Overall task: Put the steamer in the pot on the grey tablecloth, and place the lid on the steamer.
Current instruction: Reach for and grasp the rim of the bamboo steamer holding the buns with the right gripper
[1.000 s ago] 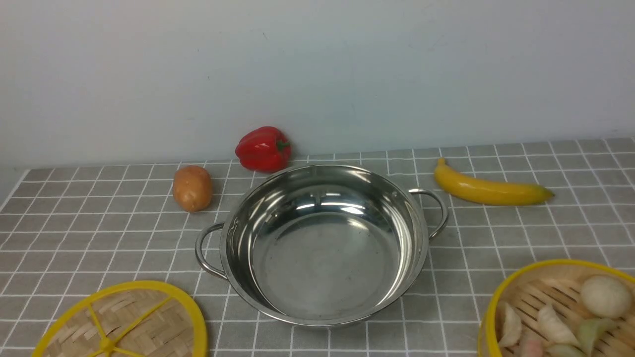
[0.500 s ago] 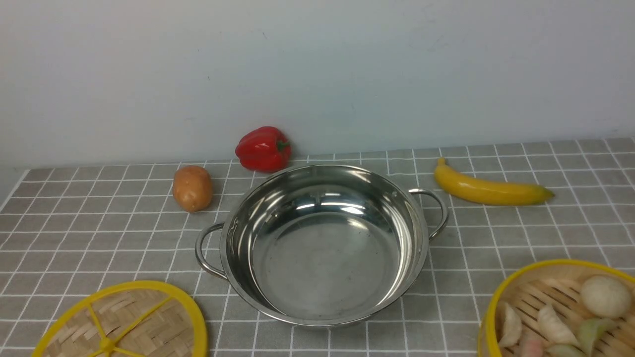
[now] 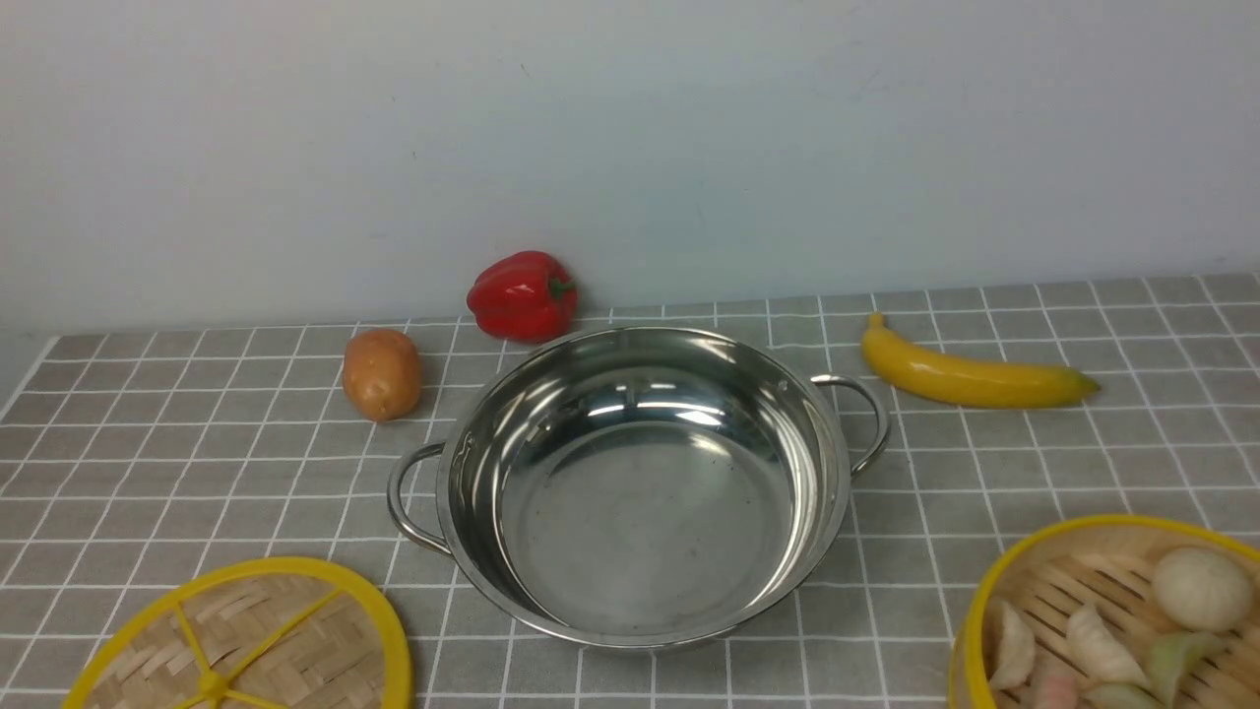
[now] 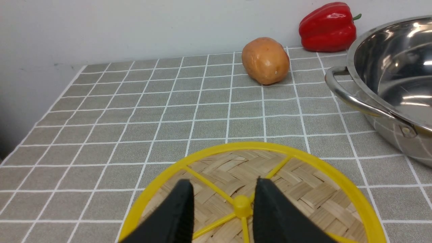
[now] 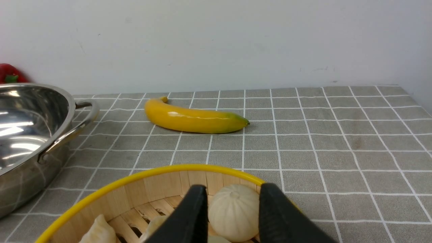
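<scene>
On the grey tablecloth [image 3: 148,443], at the front right of the front view, the steamer [image 3: 1093,537] is sitting well apart from the pot [image 3: 640,512], which is standing empty in the middle. We are holding the right gripper [image 5: 233,187] over the steamer with its black jaws part open and gripping nothing. It seems to be hanging just above the near rim, though the wrist view is too close for us to be sure of the height. The left gripper [image 4: 223,182] is likewise part open, hovering over the hub of the lid [image 3: 246,640], which is lying flat at the front left. We are judging the steamer to be light and fairly stiff, with bamboo slats held between plastic rims. It is also carrying a bun [image 3: 1201,588] and several dumplings [image 3: 1093,640], loose things that are likely to roll if the steamer tips. So we are planning to pinch the upright wall at the near rim, one jaw inside and one outside, clear of the dumplings, and to keep it level on the way. The pot's polished wall is looking slippery, and the steamer is only a little narrower, so we are expecting to need a centred, straight descent.
</scene>
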Robot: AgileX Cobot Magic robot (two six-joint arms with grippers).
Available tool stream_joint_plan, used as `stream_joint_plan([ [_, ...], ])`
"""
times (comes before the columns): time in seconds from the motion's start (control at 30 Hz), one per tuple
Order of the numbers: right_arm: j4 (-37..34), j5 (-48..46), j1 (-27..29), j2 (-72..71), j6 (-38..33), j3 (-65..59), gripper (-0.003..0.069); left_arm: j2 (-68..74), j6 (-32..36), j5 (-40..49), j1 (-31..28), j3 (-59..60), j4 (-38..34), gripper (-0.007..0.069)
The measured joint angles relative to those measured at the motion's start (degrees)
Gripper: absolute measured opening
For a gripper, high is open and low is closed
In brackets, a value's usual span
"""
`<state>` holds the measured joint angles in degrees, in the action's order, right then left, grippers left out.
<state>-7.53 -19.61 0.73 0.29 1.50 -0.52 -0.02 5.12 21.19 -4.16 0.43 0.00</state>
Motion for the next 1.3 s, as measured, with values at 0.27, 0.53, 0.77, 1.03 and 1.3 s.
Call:
stream_joint_plan([
  [0.27,-2.14,1.81,0.0,0.0,1.67,0.0,0.024,0.0,0.0,0.0,0.0,0.0,0.0,0.0243],
  [0.53,-6.74,-7.79,0.0,1.4,2.38,16.0,0.024,0.0,0.0,0.0,0.0,0.0,0.0,0.0243],
  [0.77,-14.1,-15.09,0.0,5.63,2.96,27.65,0.024,0.0,0.0,0.0,0.0,0.0,0.0,0.0243],
  [1.03,-18.58,-34.7,0.0,14.65,-4.78,32.91,0.024,0.0,0.0,0.0,0.0,0.0,0.0,0.0243],
  [1.3,-32.48,-36.57,0.0,35.13,-28.89,33.15,0.024,0.0,0.0,0.0,0.0,0.0,0.0,0.0243],
])
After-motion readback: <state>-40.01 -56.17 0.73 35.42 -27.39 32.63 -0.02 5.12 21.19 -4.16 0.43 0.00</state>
